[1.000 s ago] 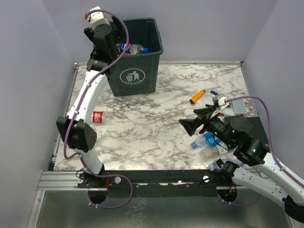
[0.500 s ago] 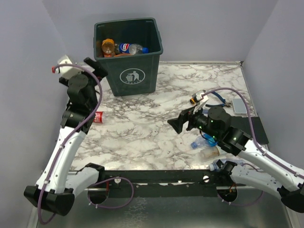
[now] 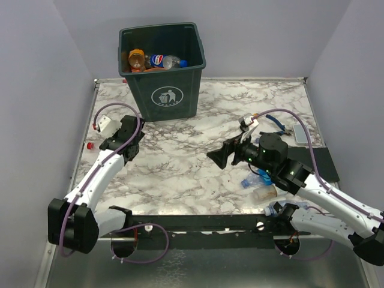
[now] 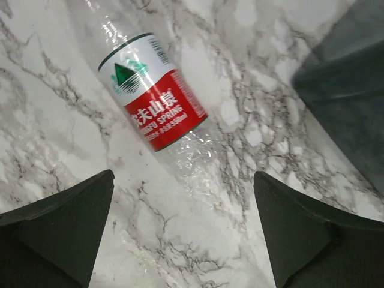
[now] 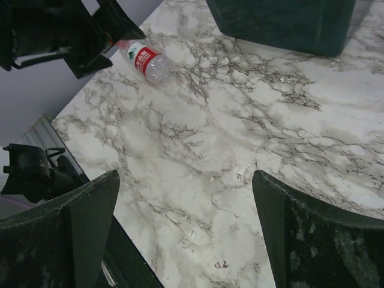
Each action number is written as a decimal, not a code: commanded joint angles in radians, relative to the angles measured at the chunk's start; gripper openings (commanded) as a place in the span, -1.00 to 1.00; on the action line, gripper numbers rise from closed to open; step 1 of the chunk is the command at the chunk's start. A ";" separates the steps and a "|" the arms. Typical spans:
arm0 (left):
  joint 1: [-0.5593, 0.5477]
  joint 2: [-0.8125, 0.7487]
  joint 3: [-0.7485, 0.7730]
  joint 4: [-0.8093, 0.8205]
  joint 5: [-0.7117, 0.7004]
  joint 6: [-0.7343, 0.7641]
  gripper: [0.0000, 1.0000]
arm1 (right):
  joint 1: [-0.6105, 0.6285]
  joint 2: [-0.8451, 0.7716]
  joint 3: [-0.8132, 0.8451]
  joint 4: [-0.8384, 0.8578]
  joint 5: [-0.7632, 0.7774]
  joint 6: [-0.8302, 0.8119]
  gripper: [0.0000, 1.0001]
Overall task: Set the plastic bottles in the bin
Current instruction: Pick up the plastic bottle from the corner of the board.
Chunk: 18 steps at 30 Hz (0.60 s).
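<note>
A clear plastic bottle (image 4: 153, 96) with a red and white label lies on the marble table at the left. In the top view only its red cap (image 3: 90, 145) shows beside my left arm. My left gripper (image 4: 183, 222) hangs open just above it, with the bottle's lower body between and ahead of the fingers. The same bottle (image 5: 146, 62) shows far off in the right wrist view. My right gripper (image 3: 221, 157) is open over mid-table, holding nothing. Three more bottles (image 3: 257, 179) lie under the right arm. The dark green bin (image 3: 163, 72) stands at the back with several bottles inside.
Blue-handled pliers (image 3: 273, 120) and a grey flat object (image 3: 301, 133) lie at the right, beside a black pad (image 3: 325, 163). The bin's corner (image 4: 345, 90) is close to the right of my left gripper. The table's near edge (image 5: 90, 180) runs across the lower left of the right wrist view.
My left arm has swung from over the bin down to the table's left side, above the red-labelled bottle. My right gripper has moved a little leftward.
</note>
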 commanded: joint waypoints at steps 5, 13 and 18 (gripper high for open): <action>0.096 0.112 -0.031 0.029 0.036 -0.145 0.98 | 0.005 -0.094 -0.035 -0.029 0.011 0.029 0.90; 0.283 0.241 -0.036 0.068 0.170 -0.261 0.98 | 0.005 -0.126 -0.067 -0.033 0.016 0.042 0.90; 0.345 0.336 -0.022 0.085 0.231 -0.287 0.98 | 0.004 -0.134 -0.070 -0.041 0.020 0.040 0.90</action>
